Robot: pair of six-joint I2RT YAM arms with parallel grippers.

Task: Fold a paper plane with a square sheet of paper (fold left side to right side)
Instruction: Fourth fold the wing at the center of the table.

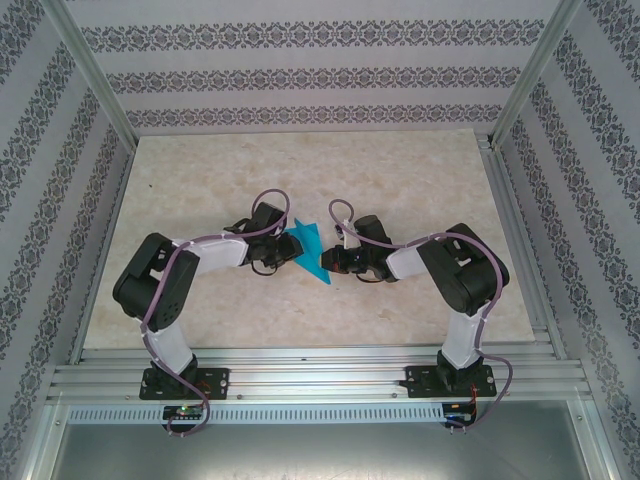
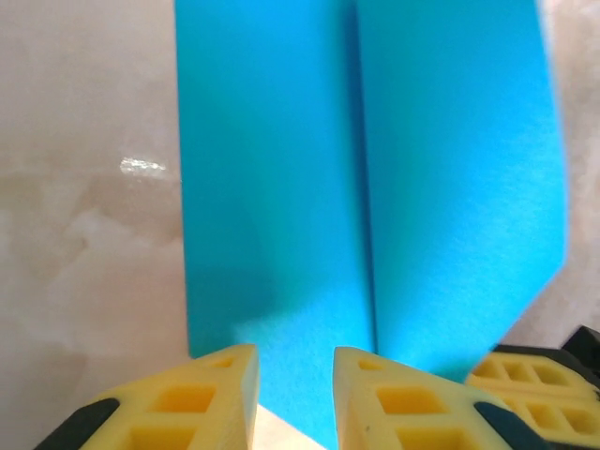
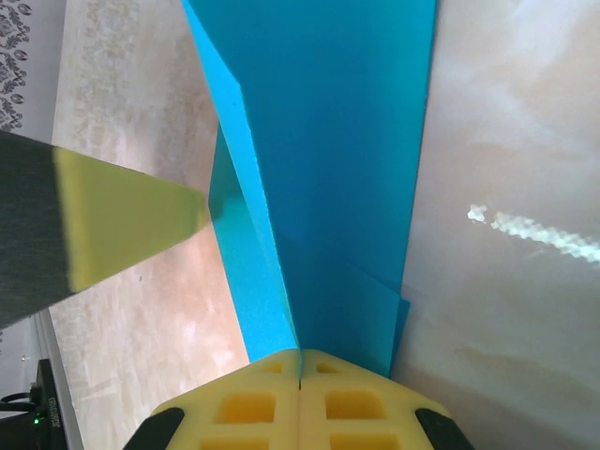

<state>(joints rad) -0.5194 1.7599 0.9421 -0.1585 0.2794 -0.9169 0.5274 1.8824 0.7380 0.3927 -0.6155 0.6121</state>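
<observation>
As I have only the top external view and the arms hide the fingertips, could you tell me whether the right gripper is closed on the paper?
Observer: Yes, the right gripper is shut, and a fold of the paper runs straight into its closed tips.
Operator: Thank you. And how does the left one stand?
Observer: The left gripper has its jaws apart, with the paper showing in the gap between them.

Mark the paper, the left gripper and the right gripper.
paper [image 1: 308,252]: top external view, middle of the blue sheet.
left gripper [image 2: 295,370]: left wrist view, gap between its yellow fingertips.
right gripper [image 3: 300,366]: right wrist view, seam where its fingertips meet.
</observation>
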